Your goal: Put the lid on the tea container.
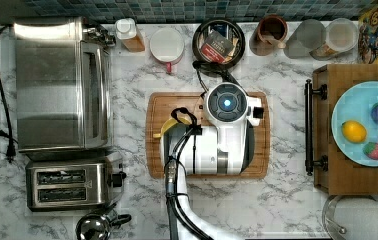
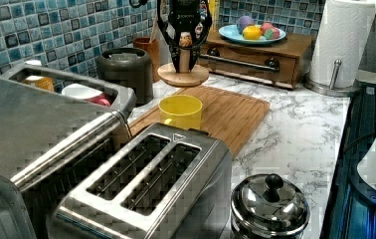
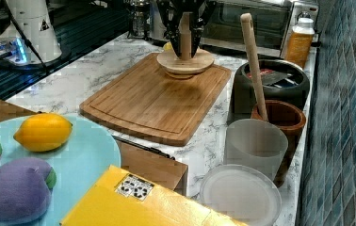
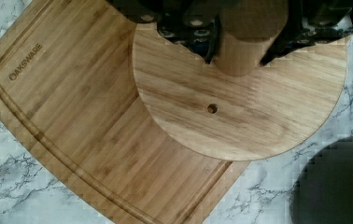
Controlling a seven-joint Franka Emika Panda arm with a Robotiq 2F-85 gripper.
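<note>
Board [image 3: 152,96]: wood, with the yellow cup on it, the lid hanging clear above its far end
Gripper [image 3: 184,44]: closed on the lid's upright knob
Lid [image 3: 185,62]: flat wooden disc, stiff and likely light; the knob is the one good hold, though smooth wood could twist
Tea container [image 3: 272,84]: open, packets inside, beyond the board by the tiled wall
</note>
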